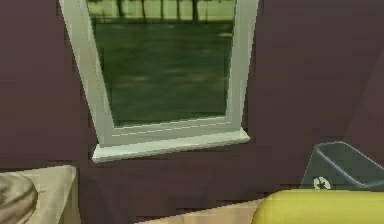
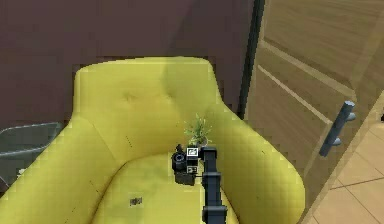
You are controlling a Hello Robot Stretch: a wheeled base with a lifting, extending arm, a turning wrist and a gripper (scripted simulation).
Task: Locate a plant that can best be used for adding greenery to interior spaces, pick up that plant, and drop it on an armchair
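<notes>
**Small plant at the arm's tip, over the yellow armchair**

In the arm side view, a yellow armchair [image 2: 130, 110] stands against a dark purple-brown wall [image 2: 120, 30]. The dark arm [image 2: 211, 190] rises from the bottom edge over the seat. At its far end sits the gripper [image 2: 180, 168], with a chunky, rounded dark part to the left of the two white marker squares. A small plant [image 2: 199, 130] with spiky green leaves shows just above the arm's tip, against the chair's backrest. With the upholstery right behind it, I cannot tell whether the gripper is grasping the plant or whether it rests on the chair. A small dark speck [image 2: 135, 202] lies on the seat cushion. To the right of the chair is a wooden door [image 2: 310, 90] with a grey handle [image 2: 340, 128], and to the left a grey bin [image 2: 25, 145].

The forward view shows a white-framed window [image 1: 165, 128] with grass outside. The same grey bin appears at lower right, with the armchair's yellow edge below it and a beige cushion [image 1: 35, 195] at lower left.
</notes>
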